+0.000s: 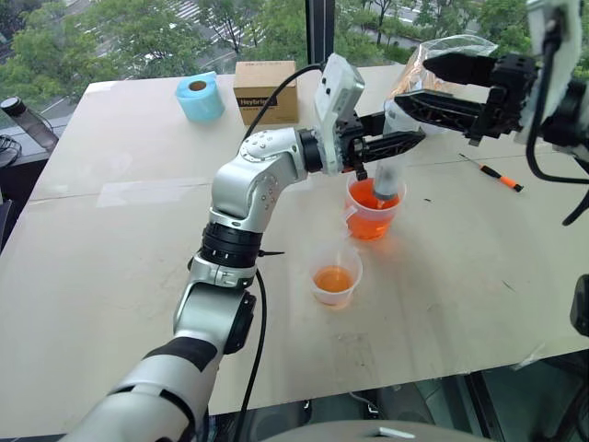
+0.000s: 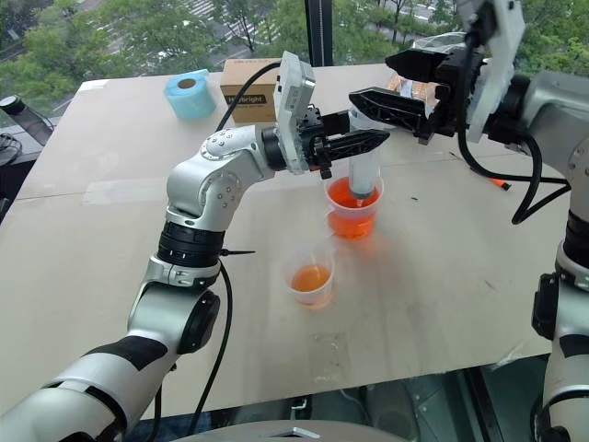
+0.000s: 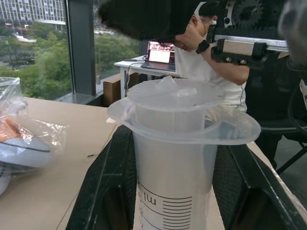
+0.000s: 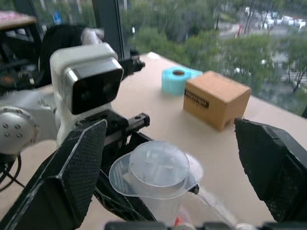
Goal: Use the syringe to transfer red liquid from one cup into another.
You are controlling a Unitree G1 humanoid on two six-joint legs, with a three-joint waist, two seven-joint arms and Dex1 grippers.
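Centre frame: left gripper (image 2: 368, 143) clamped on syringe (image 2: 364, 170), upright, tip dipped in fuller cup (image 2: 352, 214); right gripper (image 2: 405, 87) wide open, empty, poised over plunger, likely to draw liquid.

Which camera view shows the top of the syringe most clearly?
The left wrist view: the syringe shows its plunger top, flange and printed marks between the left gripper's fingers. The right wrist view shows the top from above. The eye views show its barrel standing in the larger cup.

Daylight is pouring in over a pale beige work table (image 1: 110, 276) by the windows.
Green treetops (image 1: 83, 37) are showing through tall glass panes split by a dark window post (image 1: 320, 28); further back, a person (image 3: 211, 67) is beside an open laptop (image 3: 160, 53) on a white desk (image 3: 132, 67).
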